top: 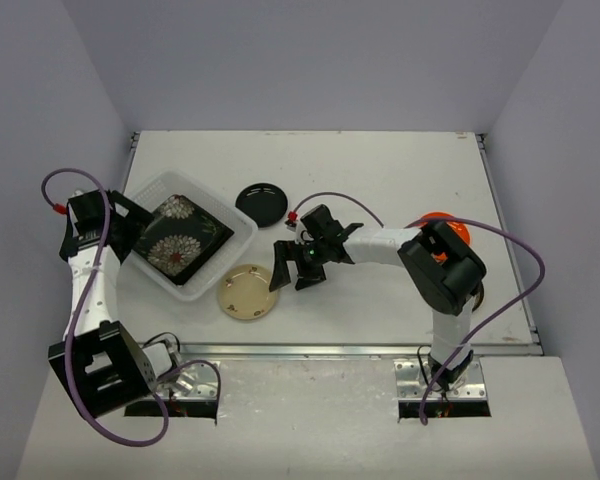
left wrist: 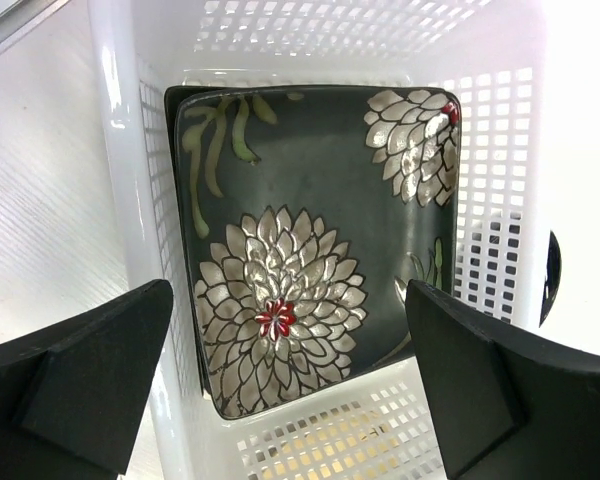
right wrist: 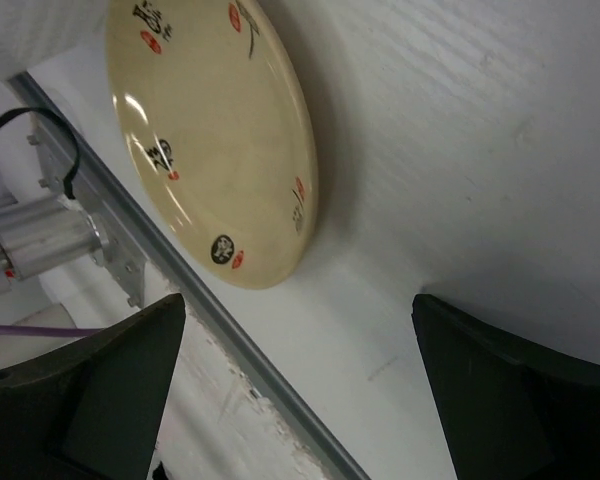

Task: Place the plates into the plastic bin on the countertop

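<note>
The plastic bin [top: 238, 238], white with perforated walls, stands at the left of the countertop [top: 380, 180]. A square black plate with white flowers [top: 185, 235] lies in it, with another dark rim just under it in the left wrist view [left wrist: 310, 260]. My left gripper [top: 137, 228] is open and empty over the bin's left end [left wrist: 330, 440]. A round cream plate [top: 246, 291] lies on the counter in front of the bin. My right gripper [top: 292, 277] is open and empty just right of it; the right wrist view shows the plate [right wrist: 210, 130] beyond my fingertips [right wrist: 520, 390]. A round black plate [top: 263, 200] lies just right of the bin.
An orange plate [top: 448, 226] lies at the right, mostly hidden by my right arm, and a dark rim [top: 478, 296] shows under that arm. The metal rail [right wrist: 240, 350] runs along the front edge close to the cream plate. Walls enclose the counter on three sides.
</note>
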